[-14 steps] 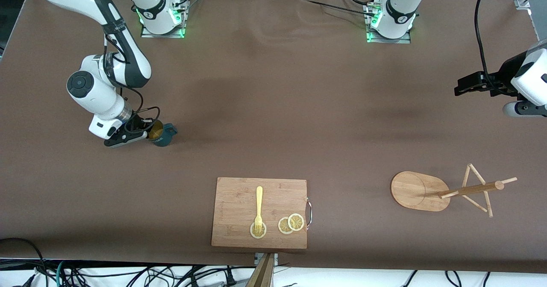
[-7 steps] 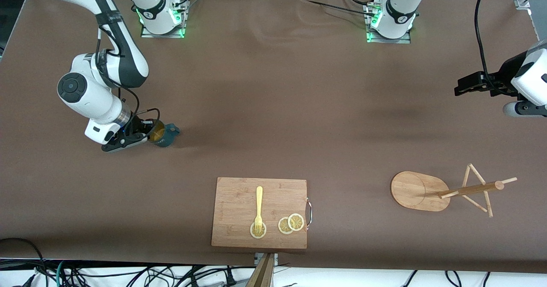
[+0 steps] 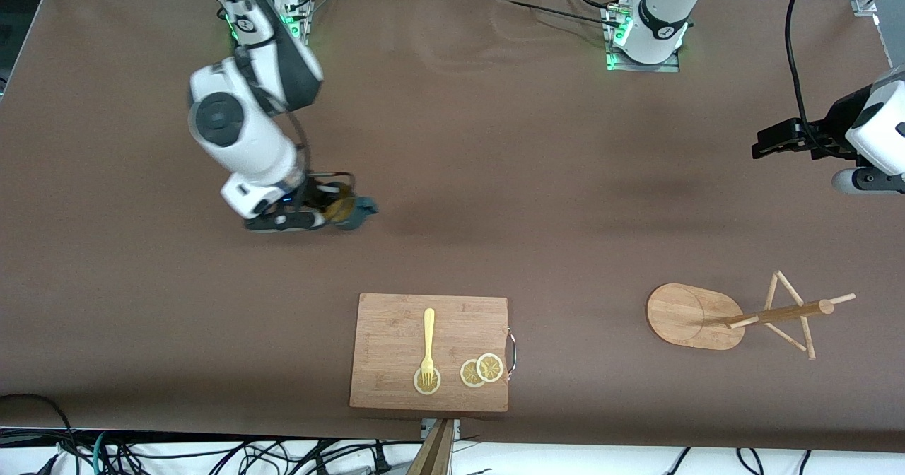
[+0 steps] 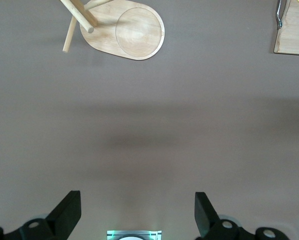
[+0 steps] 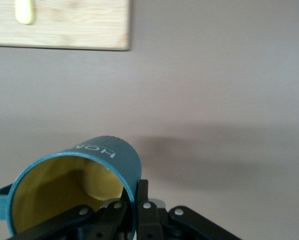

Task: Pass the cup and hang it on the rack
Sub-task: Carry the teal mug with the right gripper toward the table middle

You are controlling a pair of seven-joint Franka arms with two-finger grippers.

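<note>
My right gripper (image 3: 327,213) is shut on the rim of the cup (image 3: 351,211), a dark teal mug with a yellow inside, roughly upright in the air over the table between the right arm's base and the cutting board. In the right wrist view one finger is inside the cup (image 5: 74,192) and one outside, and the right gripper (image 5: 136,199) pinches the wall. The rack (image 3: 735,316), a light wooden mug tree, stands on its oval base near the left arm's end. It also shows in the left wrist view as the rack (image 4: 127,32). My left gripper (image 3: 762,143) (image 4: 137,212) waits open and empty over that end.
A wooden cutting board (image 3: 430,319) lies near the front edge at the table's middle, carrying a yellow fork (image 3: 428,341) and lemon slices (image 3: 482,370). A corner of the cutting board (image 5: 59,25) shows in the right wrist view. Cables hang along the front edge.
The right arm has carried the cup toward the table's middle, toward the left arm's end, and slightly higher. The left arm has not moved.
</note>
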